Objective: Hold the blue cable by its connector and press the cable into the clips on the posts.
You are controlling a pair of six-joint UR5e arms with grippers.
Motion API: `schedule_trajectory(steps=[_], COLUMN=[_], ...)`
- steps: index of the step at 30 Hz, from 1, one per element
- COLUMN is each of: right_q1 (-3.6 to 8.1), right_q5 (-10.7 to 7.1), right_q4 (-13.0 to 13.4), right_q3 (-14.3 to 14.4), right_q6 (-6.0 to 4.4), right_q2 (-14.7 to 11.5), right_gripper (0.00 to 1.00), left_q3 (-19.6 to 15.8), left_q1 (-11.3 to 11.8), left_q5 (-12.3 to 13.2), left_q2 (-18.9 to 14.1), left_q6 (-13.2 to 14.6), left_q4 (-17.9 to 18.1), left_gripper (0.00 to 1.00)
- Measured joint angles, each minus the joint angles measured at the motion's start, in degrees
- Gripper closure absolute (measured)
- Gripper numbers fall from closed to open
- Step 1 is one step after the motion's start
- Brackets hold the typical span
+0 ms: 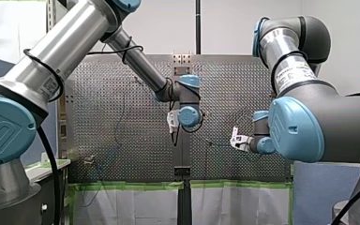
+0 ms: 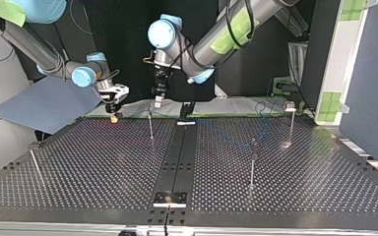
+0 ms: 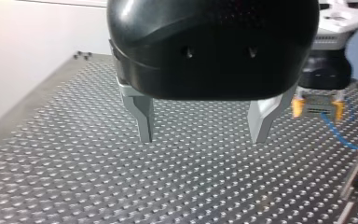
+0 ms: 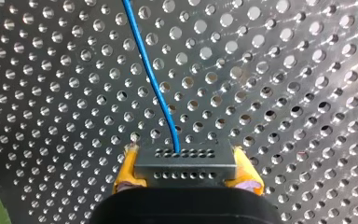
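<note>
1. The blue cable leaves the connector and runs away from it over the perforated table, clear of the surface.
2. My right gripper is clamped on the connector, with a yellow pad pressed against each side of the grey block.
3. In the left wrist view, the cable slopes down from the connector to a post with an orange tip. I cannot tell whether it sits in a clip there.
4. My left gripper hangs above the table just beside my right one. Its metal fingers are spread wide with nothing between them.
5. In the top view, both grippers are near the table's far edge, my left one just above a thin post.
6. Three more posts stand apart on the table: one mid-right, one far right and one at the left.
</note>
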State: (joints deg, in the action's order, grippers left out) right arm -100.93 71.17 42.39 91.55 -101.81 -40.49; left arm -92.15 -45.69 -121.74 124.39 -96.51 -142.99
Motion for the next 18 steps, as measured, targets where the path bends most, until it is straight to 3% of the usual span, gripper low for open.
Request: schedule_trajectory(steps=[9, 18], right_q1=[0.03, 0.2], right_q5=[3.94, 7.14], right_q4=[-0.8, -3.9], right_q3=[0.0, 0.0], right_q6=[0.37, 1.67], right_q2=[0.0, -1.9], right_gripper=[1.0, 1.0], left_q3=[-4.6, -9.3], left_q1=[-0.2, -0.4], left_q5=[-0.7, -0.8], left_q2=[-4.7, -9.3], left_q6=[-1.0, -1.4], left_q4=[4.7, 7.1], left_gripper=[0.0, 0.0])
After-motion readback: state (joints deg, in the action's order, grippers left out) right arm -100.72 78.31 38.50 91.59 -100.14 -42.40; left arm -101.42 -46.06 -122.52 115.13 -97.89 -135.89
